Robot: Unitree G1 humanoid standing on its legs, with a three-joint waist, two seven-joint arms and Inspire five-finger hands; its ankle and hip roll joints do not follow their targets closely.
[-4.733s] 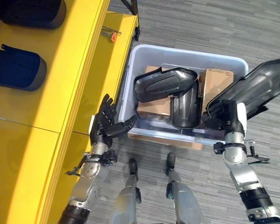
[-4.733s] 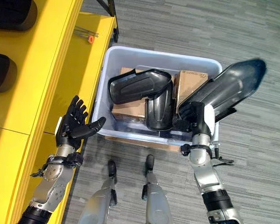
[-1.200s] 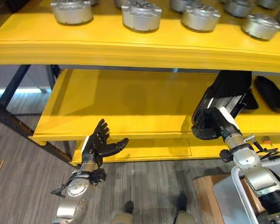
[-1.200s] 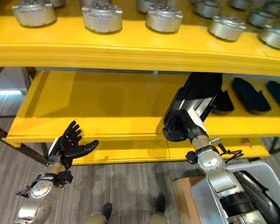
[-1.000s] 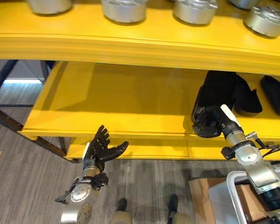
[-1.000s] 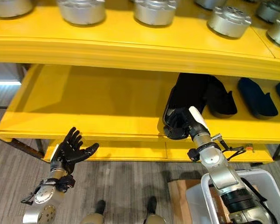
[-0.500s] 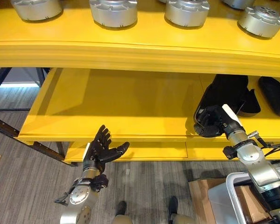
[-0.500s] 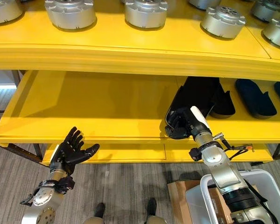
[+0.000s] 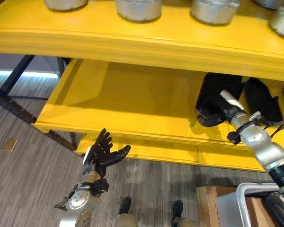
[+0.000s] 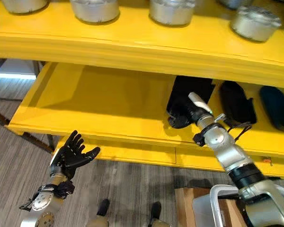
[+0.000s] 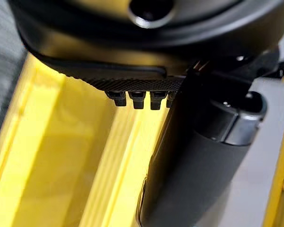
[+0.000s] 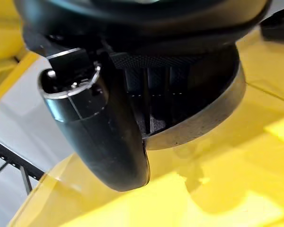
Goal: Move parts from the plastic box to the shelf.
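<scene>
Over the yellow shelf point(image 9: 132, 99) now is the black part point(image 10: 189, 99); my right hand point(image 10: 191, 111) stays clamped on it (release pending), left hand point(image 9: 102, 153) spread, empty.

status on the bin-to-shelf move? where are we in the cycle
Done: other dark moulded parts already lie on the yellow shelf's middle board.
In hand: the right hand holds a black curved plastic part that is over that board.
Left: letting go of it, then the parts in the clear plastic box at lower right. The left hand hangs open below the shelf.
</scene>
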